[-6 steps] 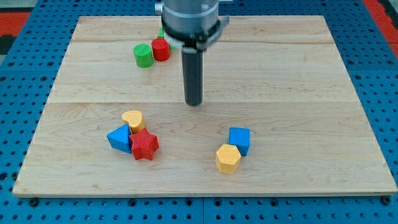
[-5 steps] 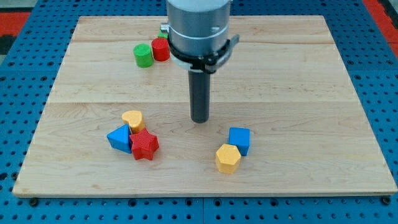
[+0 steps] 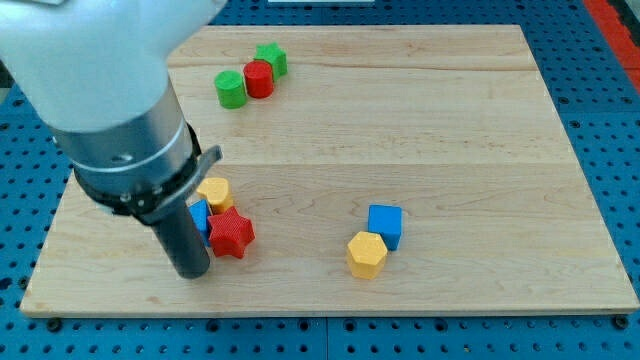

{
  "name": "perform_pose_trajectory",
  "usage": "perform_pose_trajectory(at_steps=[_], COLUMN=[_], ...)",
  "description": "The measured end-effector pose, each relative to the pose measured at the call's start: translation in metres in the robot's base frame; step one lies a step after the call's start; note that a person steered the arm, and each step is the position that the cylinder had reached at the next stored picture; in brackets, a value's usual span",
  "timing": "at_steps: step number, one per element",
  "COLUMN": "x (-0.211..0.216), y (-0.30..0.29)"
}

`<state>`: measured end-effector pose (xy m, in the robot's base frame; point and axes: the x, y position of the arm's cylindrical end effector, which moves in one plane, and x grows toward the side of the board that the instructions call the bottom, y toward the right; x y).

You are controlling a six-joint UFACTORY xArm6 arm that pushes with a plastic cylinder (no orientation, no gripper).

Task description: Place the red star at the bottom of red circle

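The red star [image 3: 232,234] lies on the wooden board [image 3: 460,130] at the lower left. The red circle [image 3: 259,78] stands near the view's top, between a green circle [image 3: 230,89] and a green star [image 3: 271,59]. My tip [image 3: 192,271] rests on the board just left of and below the red star, close to it. The rod and arm cover most of a blue block [image 3: 199,216] that sits against the star's left side. A yellow block [image 3: 214,193] touches the star from above.
A blue cube [image 3: 385,224] and a yellow hexagon [image 3: 366,254] sit together at the lower right of the middle. The board's bottom edge [image 3: 330,310] runs a little below my tip. A blue pegboard surrounds the board.
My tip has swept from the board's middle to the lower left, ending beside the red star. The arm now hides much of the blue block. The blocks have not visibly moved.
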<state>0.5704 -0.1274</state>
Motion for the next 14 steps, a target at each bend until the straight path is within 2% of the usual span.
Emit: perform_pose_trajectory(at_steps=[1, 2, 3, 4, 5, 6, 7, 8, 9, 10, 11, 12, 13, 14], x=[-0.017, -0.061, -0.129, -0.139, -0.12, -0.155, -0.208, -0.159, -0.129, -0.132, -0.148, -0.172, -0.197, -0.198], y=[0.066, 0.101, 0.086, 0.082, 0.074, 0.034, 0.006, 0.025, 0.02, -0.033, -0.057, -0.014, 0.001, 0.009])
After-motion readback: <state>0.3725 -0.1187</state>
